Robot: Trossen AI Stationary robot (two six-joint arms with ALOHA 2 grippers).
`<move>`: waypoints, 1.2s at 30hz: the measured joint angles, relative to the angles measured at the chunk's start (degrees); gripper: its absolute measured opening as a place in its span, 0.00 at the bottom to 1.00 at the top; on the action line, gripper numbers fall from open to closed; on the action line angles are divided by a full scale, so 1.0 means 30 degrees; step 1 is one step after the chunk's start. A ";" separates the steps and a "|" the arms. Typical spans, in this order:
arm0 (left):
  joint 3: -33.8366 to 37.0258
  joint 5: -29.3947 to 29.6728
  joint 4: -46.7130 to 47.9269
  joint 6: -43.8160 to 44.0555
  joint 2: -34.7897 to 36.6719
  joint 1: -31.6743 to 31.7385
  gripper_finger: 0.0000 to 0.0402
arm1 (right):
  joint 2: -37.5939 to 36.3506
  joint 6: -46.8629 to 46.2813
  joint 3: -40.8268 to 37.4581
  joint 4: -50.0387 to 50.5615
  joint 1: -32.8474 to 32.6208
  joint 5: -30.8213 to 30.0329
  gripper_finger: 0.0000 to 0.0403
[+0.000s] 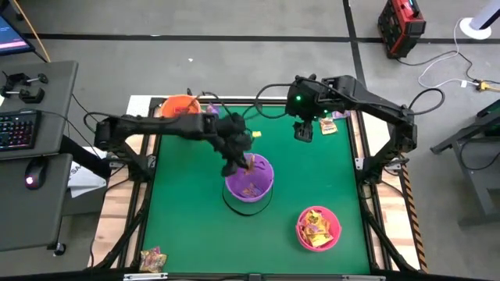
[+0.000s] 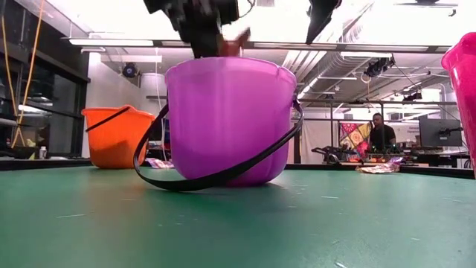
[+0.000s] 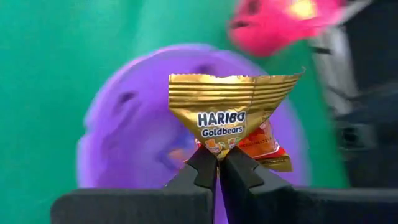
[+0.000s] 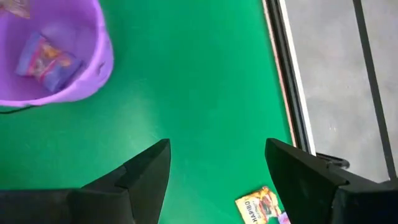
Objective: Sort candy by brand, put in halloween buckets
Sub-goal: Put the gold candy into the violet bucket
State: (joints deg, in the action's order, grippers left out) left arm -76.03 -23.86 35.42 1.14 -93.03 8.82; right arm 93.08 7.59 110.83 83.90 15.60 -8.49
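My left gripper [image 3: 217, 167] is shut on a gold Haribo Goldbears candy packet [image 3: 227, 112], right over the purple bucket [image 1: 250, 181]. That bucket stands mid-table, has purple-wrapped candy [image 4: 50, 59] inside, and its black handle [image 2: 216, 177] lies on the mat. The orange bucket [image 1: 181, 105] stands at the far left, and the pink bucket [image 1: 318, 228], holding yellow and red packets, at the near right. My right gripper [image 4: 217, 168] is open above the far right of the mat, touching nothing. A loose Haribo packet [image 4: 258, 206] lies below it. My left gripper pinches the gold packet between its two fingertips at its middle. The fingers come from above, pointing down [image 2: 212, 33]. The packet is lifted clear and hangs over the purple bucket's opening. An orange-red piece [image 3: 264, 146] shows behind it; same packet or another, I cannot tell.
More candy lies at the mat's far right corner [image 1: 334, 119] and in a small pile at the near left corner [image 1: 152, 259]. The mat's right edge rail [image 4: 283, 93] runs close to my right gripper. Open green mat lies between the purple and pink buckets.
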 joint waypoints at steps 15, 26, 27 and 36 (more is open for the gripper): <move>0.0377 -0.0987 0.0672 0.2225 -0.0227 -0.0183 0.40 | -0.0733 -0.1460 0.0000 0.0633 0.3561 0.0827 0.63; -0.1066 -0.1242 0.4801 0.1445 0.3719 0.2789 0.51 | -0.1618 -0.6421 -0.8309 -0.2425 0.8291 -0.0584 0.63; -0.0934 -0.0974 0.4590 0.1534 0.4440 0.3192 0.51 | -0.1882 -0.6701 -0.9827 -0.3384 0.8840 -0.0300 0.63; -0.0542 0.3788 0.3474 0.1855 0.8621 0.4824 0.51 | -0.1734 -1.1620 -1.7201 -1.1417 1.1524 0.0255 0.63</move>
State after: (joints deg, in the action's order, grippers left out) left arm -77.66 -12.50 45.84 6.70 -67.17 23.29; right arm 87.88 -27.27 59.22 49.65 50.17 -7.73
